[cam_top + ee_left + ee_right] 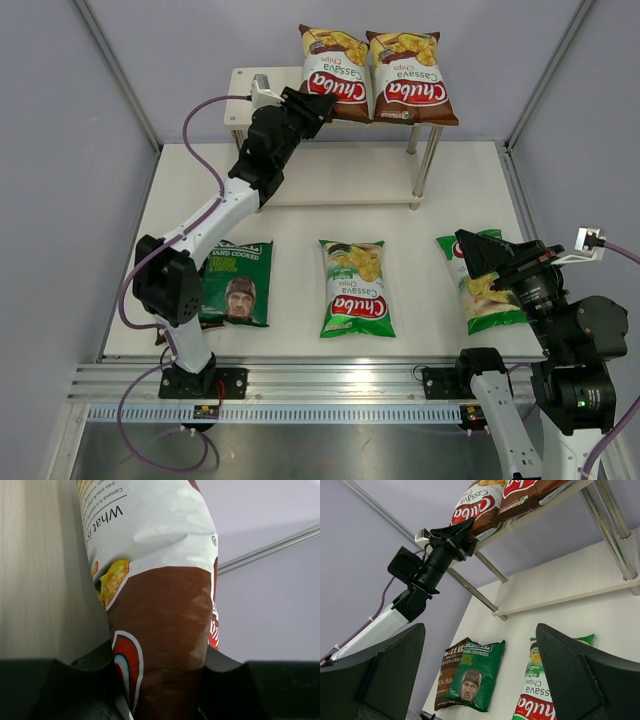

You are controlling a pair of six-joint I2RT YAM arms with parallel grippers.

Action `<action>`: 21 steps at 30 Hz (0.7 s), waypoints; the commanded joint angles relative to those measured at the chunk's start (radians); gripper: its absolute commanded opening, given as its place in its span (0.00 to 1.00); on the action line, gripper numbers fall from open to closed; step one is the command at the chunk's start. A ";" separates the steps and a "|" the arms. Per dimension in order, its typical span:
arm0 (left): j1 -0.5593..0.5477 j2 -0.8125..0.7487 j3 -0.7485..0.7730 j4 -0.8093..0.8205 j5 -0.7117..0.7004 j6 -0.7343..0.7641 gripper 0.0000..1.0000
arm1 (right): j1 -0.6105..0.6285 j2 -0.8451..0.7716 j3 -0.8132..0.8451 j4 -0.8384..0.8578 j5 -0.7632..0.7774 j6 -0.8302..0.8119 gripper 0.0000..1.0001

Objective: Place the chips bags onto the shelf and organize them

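Observation:
Two brown-red Chuba bags (335, 75) (410, 80) lie side by side on the top board of the shelf (250, 82). My left gripper (310, 100) is at the near left edge of the left bag and is partly open around it; the left wrist view shows the bag (160, 605) between the black fingers (225, 680). My right gripper (482, 255) is open and empty above the right green Chuba bag (490, 300). A second green Chuba bag (355, 288) lies mid-table. The dark green man's-face bag (238, 283) lies at left, over the brown Kettle bag (445, 677).
The shelf's lower board (340, 178) holds nothing. Silver legs (428, 165) stand at the shelf's corners. Grey walls close in the white table on left, right and back. The left arm (215, 215) stretches from the near left base across to the shelf.

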 commanded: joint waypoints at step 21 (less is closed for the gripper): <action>0.007 -0.153 -0.087 -0.143 -0.144 0.123 0.99 | 0.004 -0.001 0.014 0.017 0.010 0.010 0.99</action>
